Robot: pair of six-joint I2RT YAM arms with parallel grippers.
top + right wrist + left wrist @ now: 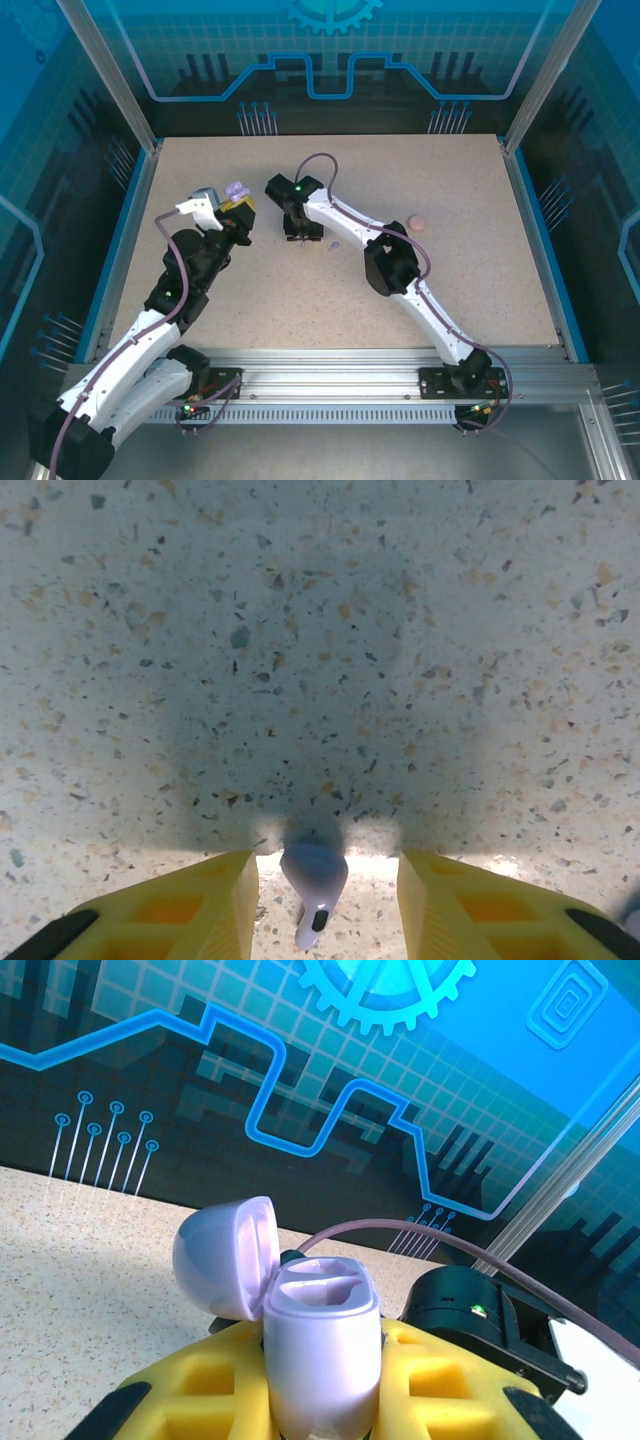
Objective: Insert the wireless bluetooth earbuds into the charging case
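Observation:
The lilac charging case (320,1350) stands upright between the yellow fingers of my left gripper (320,1405), which is shut on it. Its lid (225,1255) is swung open to the left, and both sockets look empty. From above, the case (236,188) is held over the table's left-centre by the left gripper (238,205). My right gripper (300,237) points down at the table. In its wrist view one lilac earbud (313,885) lies on the table between the open fingers of the right gripper (325,905), with a gap on each side. Another lilac earbud (332,243) lies just to its right.
A small round pink case (418,222) lies on the speckled table (450,290) right of the right arm. Blue-lit walls and metal posts (530,90) enclose the table on three sides. The right arm's wrist and cable (470,1310) sit to the right of the held case.

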